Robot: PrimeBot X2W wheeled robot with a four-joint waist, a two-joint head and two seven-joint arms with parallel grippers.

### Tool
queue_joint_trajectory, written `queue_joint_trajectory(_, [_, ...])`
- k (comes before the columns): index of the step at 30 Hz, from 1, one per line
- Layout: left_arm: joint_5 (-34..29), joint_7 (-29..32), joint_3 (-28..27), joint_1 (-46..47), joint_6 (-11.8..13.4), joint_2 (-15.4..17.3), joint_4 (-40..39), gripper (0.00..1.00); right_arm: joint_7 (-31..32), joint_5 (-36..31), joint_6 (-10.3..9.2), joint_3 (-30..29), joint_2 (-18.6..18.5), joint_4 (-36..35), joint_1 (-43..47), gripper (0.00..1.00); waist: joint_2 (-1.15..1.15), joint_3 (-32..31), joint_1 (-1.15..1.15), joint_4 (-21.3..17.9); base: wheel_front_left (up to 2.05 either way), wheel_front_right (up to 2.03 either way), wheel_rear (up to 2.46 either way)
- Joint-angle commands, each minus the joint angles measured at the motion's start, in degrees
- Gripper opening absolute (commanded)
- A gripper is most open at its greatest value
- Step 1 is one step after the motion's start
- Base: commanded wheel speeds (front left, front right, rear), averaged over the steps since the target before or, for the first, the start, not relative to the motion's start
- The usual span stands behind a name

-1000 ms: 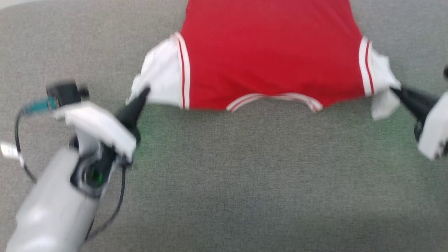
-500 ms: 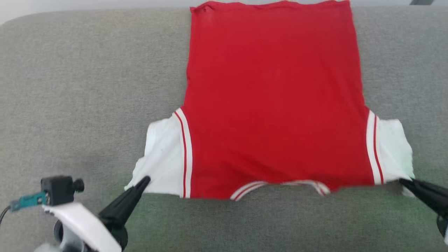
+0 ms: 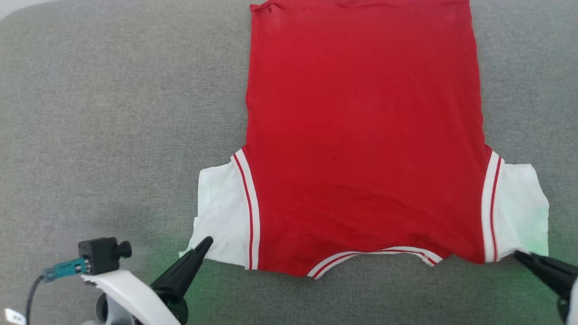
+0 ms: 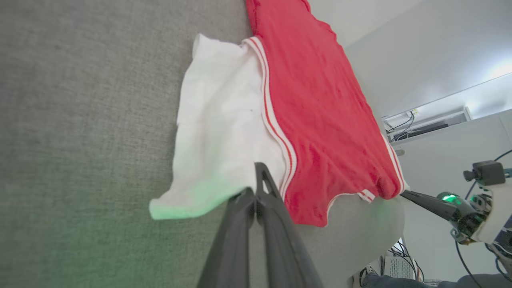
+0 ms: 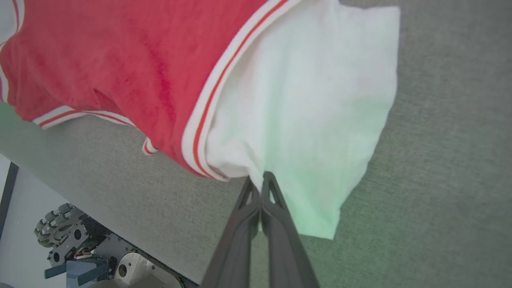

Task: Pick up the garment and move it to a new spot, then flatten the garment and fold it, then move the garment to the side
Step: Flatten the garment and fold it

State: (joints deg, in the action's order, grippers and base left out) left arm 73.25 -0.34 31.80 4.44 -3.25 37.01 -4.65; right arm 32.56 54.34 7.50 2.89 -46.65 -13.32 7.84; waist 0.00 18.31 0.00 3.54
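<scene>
The garment (image 3: 361, 135) lies on the surface (image 3: 113, 113), collar near. Its near sleeve corners meet the left gripper (image 3: 205, 241) and right gripper (image 3: 519, 255).

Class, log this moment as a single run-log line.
garment: spread, plain red side up, on grey surface | left gripper: shut on sleeve corner | right gripper: shut on other sleeve corner
</scene>
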Motion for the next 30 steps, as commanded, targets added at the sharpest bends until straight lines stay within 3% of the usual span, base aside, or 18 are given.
queue_joint_trajectory(1, [-0.78, -0.33, 0.55, 1.43, -0.75, -1.12, 2.06, 0.0, 0.64, -1.11, -0.02, 1.47, 1.33, 1.31, -1.64, 0.0, 0.0, 0.34, 0.0, -0.05, 0.0, 0.0, 0.0])
queue_joint_trajectory(12, [-1.16, -1.18, 3.74, 5.15, -3.39, -6.57, 12.56, 0.0, -1.46, -8.66, -0.02, 11.97, 5.22, 11.67, -8.56, 0.0, 0.0, 0.82, 0.0, 0.27, 0.0, 0.0, 0.0])
queue_joint_trajectory(13, [-1.05, -1.33, 3.8, 5.22, -3.39, -6.87, 13.04, 0.0, -2.14, -8.79, -0.02, 12.26, 5.22, 11.87, -9.05, 0.15, 0.0, 0.82, 0.0, 0.22, 0.0, 0.0, 0.0])
queue_joint_trajectory(14, [-0.91, -1.54, 3.9, 5.16, -3.55, -7.02, 13.35, 0.0, -2.8, -8.95, -0.02, 12.38, 5.18, 12.06, -9.62, 0.38, 0.0, 0.76, 0.0, 0.16, 0.0, 0.0, 0.0])
queue_joint_trajectory(15, [-0.84, -1.83, 3.97, 5.17, -3.67, -7.06, 13.58, 0.0, -3.36, -9.2, -0.03, 12.33, 4.9, 12.11, -10.02, 0.48, 0.0, 0.69, 0.0, 0.11, 0.0, 0.0, 0.0])
queue_joint_trajectory(16, [-0.76, -1.98, 3.92, 5.17, -3.81, -7.11, 13.68, 0.0, -3.74, -9.2, -0.04, 12.21, 4.48, 11.92, -10.15, 1.0, 0.0, 0.63, 0.0, 0.06, 0.0, 0.0, 0.0])
queue_joint_trajectory(19, [-0.46, -2.72, 3.94, 4.89, -3.9, -7.16, 13.31, 0.0, -3.72, -8.1, -0.08, 9.69, 2.86, 10.36, -9.89, 1.0, 0.0, 0.19, 0.0, 0.16, 0.0, 0.0, 0.0])
queue_joint_trajectory(24, [0.05, -4.05, 3.48, 3.83, -4.12, -6.71, 10.05, 0.0, -1.08, -6.64, -0.02, 0.31, 0.33, 3.7, -9.51, 1.0, 0.0, 0.51, 0.0, 0.88, 0.0, 0.0, 0.0])
queue_joint_trajectory(30, [-0.39, -4.47, 3.58, 4.43, -4.18, -6.65, 6.03, 0.0, 3.63, -7.27, -0.02, -7.67, -1.27, 0.42, -15.96, 1.0, 0.0, 2.82, 0.0, 2.35, 0.0, 0.0, 0.0])
